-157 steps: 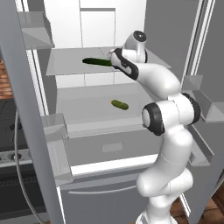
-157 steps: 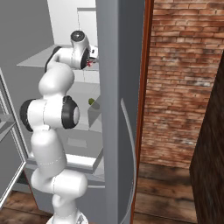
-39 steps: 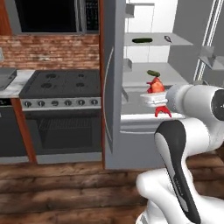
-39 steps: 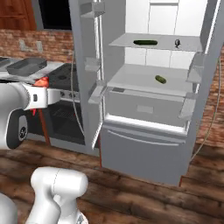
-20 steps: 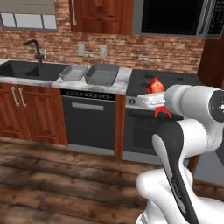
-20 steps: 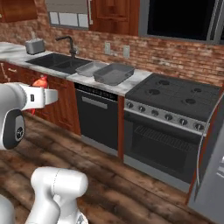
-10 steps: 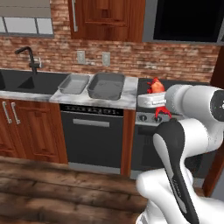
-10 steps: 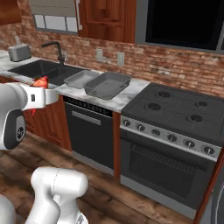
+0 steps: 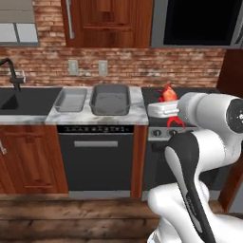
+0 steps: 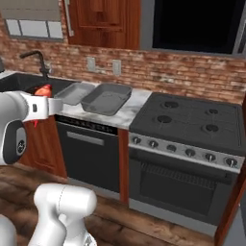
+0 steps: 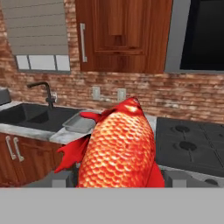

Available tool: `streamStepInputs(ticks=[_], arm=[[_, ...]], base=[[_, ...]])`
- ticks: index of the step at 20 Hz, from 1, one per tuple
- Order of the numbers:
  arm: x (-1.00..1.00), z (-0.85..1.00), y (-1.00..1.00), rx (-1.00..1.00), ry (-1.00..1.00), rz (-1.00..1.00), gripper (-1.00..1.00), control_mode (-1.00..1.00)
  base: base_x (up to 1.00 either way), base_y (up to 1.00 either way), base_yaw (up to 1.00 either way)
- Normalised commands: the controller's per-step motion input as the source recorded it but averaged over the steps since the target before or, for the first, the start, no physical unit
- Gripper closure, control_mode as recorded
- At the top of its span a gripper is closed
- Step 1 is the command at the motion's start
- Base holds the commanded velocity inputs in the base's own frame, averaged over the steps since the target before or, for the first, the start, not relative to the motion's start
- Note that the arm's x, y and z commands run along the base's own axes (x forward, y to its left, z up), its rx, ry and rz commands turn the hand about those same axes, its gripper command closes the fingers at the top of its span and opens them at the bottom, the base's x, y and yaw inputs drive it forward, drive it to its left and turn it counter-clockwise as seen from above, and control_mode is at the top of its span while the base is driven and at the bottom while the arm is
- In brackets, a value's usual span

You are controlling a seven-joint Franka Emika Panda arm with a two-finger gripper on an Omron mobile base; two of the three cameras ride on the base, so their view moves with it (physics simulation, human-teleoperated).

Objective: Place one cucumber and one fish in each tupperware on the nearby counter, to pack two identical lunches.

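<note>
From the left base view, the gripper (image 9: 169, 108) is held out level in front of the stove, and there's a red fish (image 9: 167, 93) poking up above it, with more red fin (image 9: 176, 124) showing below. Jaws part-way apart, clamped on that fish. Over on the counter (image 9: 137, 113), the two tubs sit side by side, nearly touching: the smaller tupperware (image 9: 71, 99) nearer the sink (image 9: 23, 100), the larger tupperware (image 9: 110, 99) closer to the stovetop (image 9: 156, 94). Both look bare inside. The dishwasher (image 9: 96, 156) sits right beneath them.

Now the right base view: the gripper (image 10: 42, 106) reaches across at the left, the fish's red head (image 10: 43, 90) just peeking over the top of it. Beyond, the larger tub (image 10: 106, 98) and the smaller one (image 10: 72, 93) rest on the marbled counter (image 10: 129, 108), the black gas stovetop (image 10: 190, 119) to their right, faucet (image 10: 38, 60) to the left.

And the hand view: the fish (image 11: 116, 148) looms big, orange scales gleaming, upright between the fingers (image 11: 61, 179). Behind its left fin, one corner of a grey tub (image 11: 79, 123) shows on the counter; which tub, I can't tell.
</note>
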Motion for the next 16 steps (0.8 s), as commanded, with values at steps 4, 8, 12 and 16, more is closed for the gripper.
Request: streamStepInputs(ticks=[4, 8, 12, 16], arm=[[0.00, 0.00, 0.00, 0.00, 0.00, 0.00, 1.00, 1.00], [0.00, 0.00, 0.00, 0.00, 0.00, 0.00, 1.00, 1.00], [0.00, 0.00, 0.00, 0.00, 0.00, 0.00, 1.00, 1.00], [0.00, 0.00, 0.00, 0.00, 0.00, 0.00, 1.00, 1.00]], base=[[0.06, 0.53, -0.43], [0.12, 0.78, -0.45], [0.11, 1.00, -0.39], [0.14, 1.00, -0.26]])
